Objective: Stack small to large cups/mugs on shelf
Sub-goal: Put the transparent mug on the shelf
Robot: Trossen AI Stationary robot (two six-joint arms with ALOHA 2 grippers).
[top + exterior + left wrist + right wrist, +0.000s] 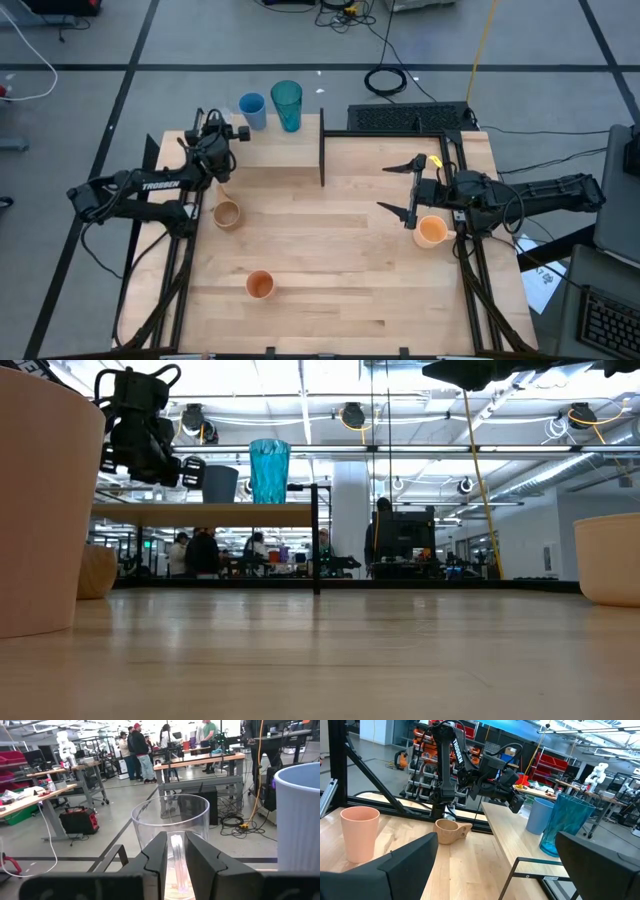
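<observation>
Since small cups go up first, my left gripper (175, 841) pinches the clear cup (170, 815) by its handle on the shelf (275, 148), at 11 o'clock beside the blue cup (252, 108). My right gripper (405, 188) waits at 3 o'clock, fingers wide apart.

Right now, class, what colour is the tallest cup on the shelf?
Teal, see-through: the tall cup beside the shorter blue cup. Best seen in the high view.
</observation>
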